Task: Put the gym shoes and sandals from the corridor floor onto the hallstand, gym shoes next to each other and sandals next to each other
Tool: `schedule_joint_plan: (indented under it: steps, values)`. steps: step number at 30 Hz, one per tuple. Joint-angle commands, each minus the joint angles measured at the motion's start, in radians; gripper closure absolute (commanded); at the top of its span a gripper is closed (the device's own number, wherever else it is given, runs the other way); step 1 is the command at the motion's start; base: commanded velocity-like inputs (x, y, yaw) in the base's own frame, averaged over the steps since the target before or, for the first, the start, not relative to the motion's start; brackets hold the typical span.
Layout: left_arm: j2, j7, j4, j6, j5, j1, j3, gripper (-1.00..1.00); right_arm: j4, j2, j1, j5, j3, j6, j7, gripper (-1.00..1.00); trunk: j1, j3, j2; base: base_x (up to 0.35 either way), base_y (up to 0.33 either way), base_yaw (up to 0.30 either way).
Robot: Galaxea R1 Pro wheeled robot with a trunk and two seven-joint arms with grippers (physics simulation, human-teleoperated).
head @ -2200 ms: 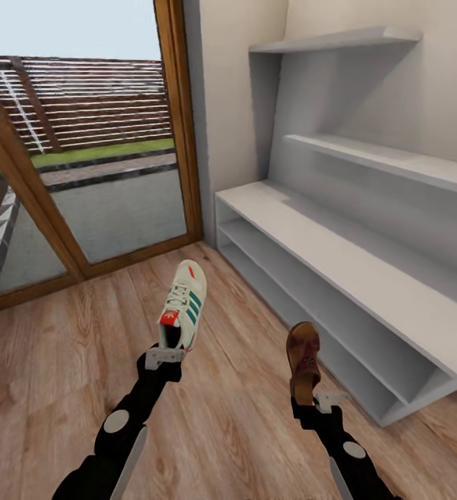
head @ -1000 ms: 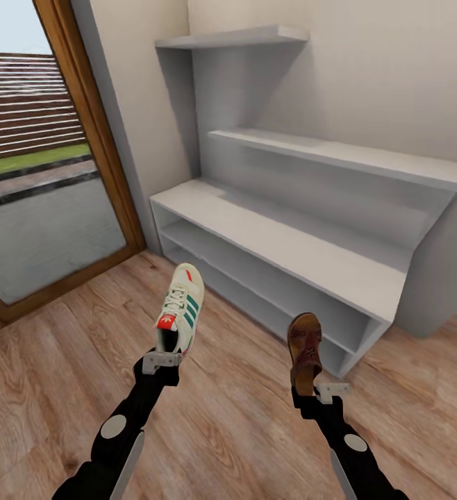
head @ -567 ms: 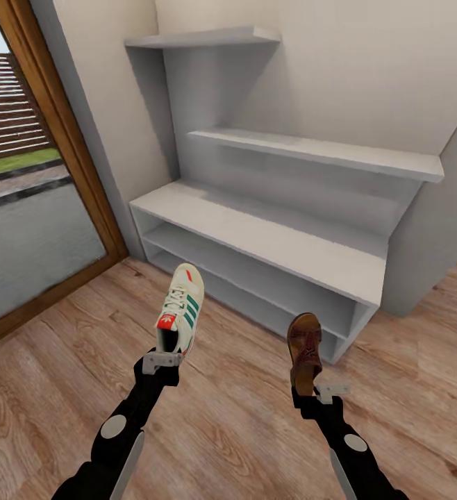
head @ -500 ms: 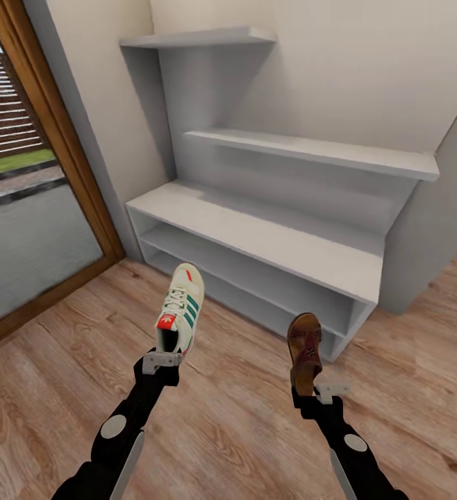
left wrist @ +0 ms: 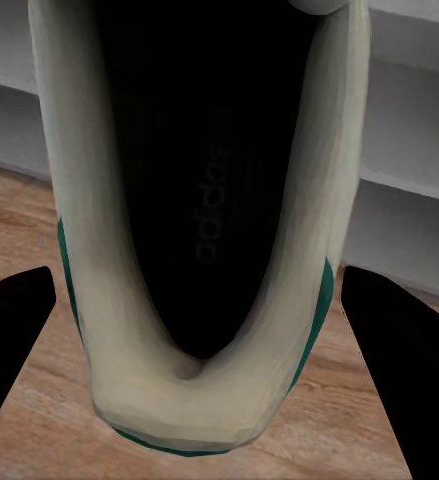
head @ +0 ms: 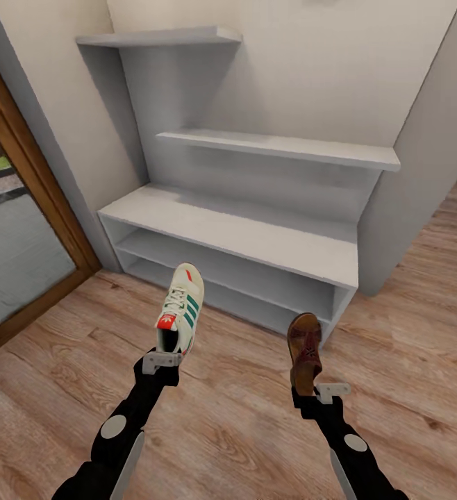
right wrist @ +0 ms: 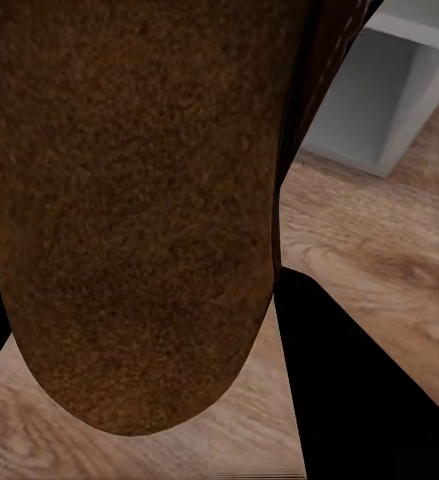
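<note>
Cream-and-green gym shoe (head: 180, 310) being gripped at heel by left gripper (head: 161, 360), held above wood-plank corridor floor (head: 242, 417). Brown leather sandal (head: 304, 353) being clamped likewise by right gripper (head: 320, 394). Carrying both toward pale grey hallstand (head: 242, 236), now directly ahead. Next, judging: closing in, raising arms, setting each down on flat top. Compared with earlier: swinging view rightward, bringing rack to centre, sliding glass door (head: 13, 236) off toward left edge.

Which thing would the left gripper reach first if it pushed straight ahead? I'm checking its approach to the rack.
Probably the rack: the left gripper, shut on the sneaker, points toward its open lower shelves. The sneaker's toe would arrive before the gripper. Bare floor lies between; depth is unclear.
</note>
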Motion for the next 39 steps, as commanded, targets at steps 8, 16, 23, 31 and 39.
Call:
schedule_joint_plan:
  steps: [8, 16, 23, 31, 39]
  values:
    - [0.0, 0.0, 0.0, 0.0, 0.001, 0.0, 0.0, 1.0, 0.0, 0.0, 0.0, -0.003, 0.0, 0.0, -0.001, 1.0, 0.0, 0.0, 0.0, 0.0, 0.109, -0.287]
    - [0.0, 0.0, 0.0, 0.0, 0.0, 0.0, 0.0, 1.0, 0.0, 0.0, 0.0, -0.003, 0.0, 0.0, -0.001, 1.0, 0.0, 0.0, 0.0, 0.0, 0.006, -0.287]
    - [0.0, 0.001, 0.0, 0.0, 0.0, 0.0, -0.001, 1.0, 0.0, 0.0, 0.0, -0.003, 0.0, 0.0, -0.001, 1.0, 0.0, 0.0, 0.0, 0.0, 0.0, -0.274]
    - [0.0, 0.001, 0.0, 0.0, 0.0, 0.0, 0.0, 1.0, 0.0, 0.0, 0.0, -0.003, 0.0, 0.0, -0.001, 1.0, 0.0, 0.0, 0.0, 0.0, 0.0, -0.071]
    - [0.0, 0.001, 0.0, 0.0, 0.0, 0.0, -0.001, 1.0, 0.0, 0.0, 0.0, -0.003, 0.0, 0.0, -0.001, 1.0, 0.0, 0.0, 0.0, 0.0, 0.0, -0.002]
